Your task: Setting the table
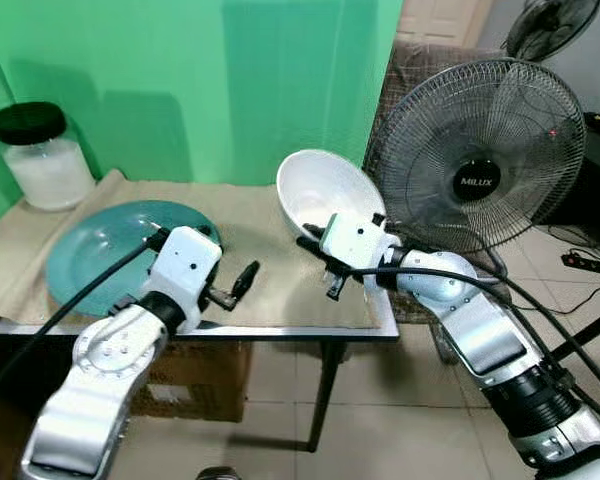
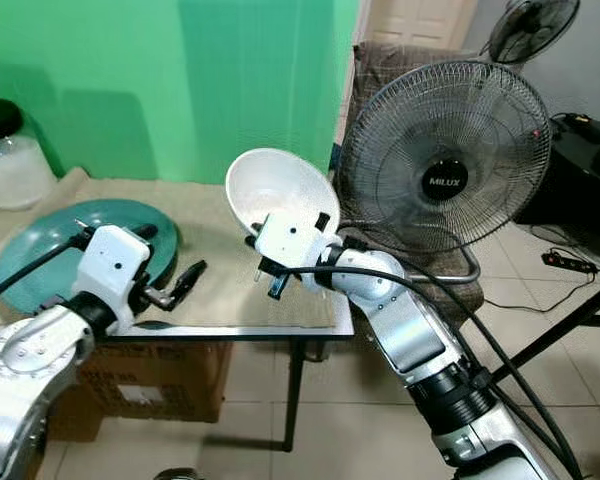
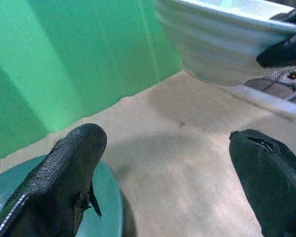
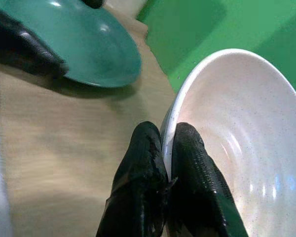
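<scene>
Two grippers are working over the bench (image 1: 280, 315).
Nearest, the left gripper (image 1: 242, 281) is hovering just beside the teal plate (image 1: 90, 250), jaws spread and empty; right of the plate, the right gripper (image 4: 168, 163) is pinching the white bowl (image 1: 325, 190) by its rim, tilted above the cloth.

We read one word, "MILUX", in white letters on the black round hub (image 1: 477, 181) at the centre of the standing fan (image 1: 500, 120), in the upper right of the frame. We find no other legible text, number or sign.
</scene>
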